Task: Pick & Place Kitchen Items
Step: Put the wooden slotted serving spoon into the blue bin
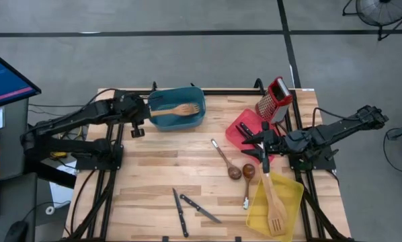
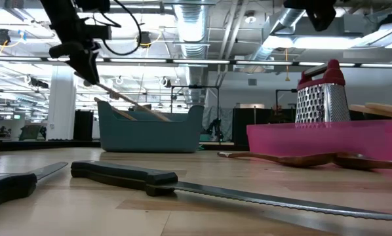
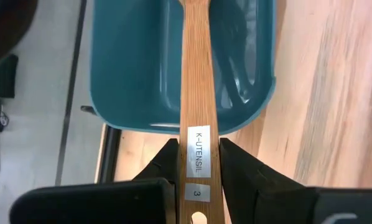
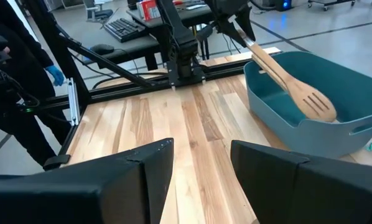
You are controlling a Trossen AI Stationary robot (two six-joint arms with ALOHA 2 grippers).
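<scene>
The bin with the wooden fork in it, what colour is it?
Teal bin, clearest in the high view.

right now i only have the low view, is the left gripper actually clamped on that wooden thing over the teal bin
Observer: Yes. The left gripper is shut on the handle of the wooden slotted spatula.
Operator: is its head in the bin
Observer: The head hangs inside the teal bin, handle angled up over the rim.
Operator: where's the right arm
Observer: The right gripper hovers open over the red bin.
Operator: anything in yellow
Observer: Two wooden utensils lie in the yellow bin.
</scene>
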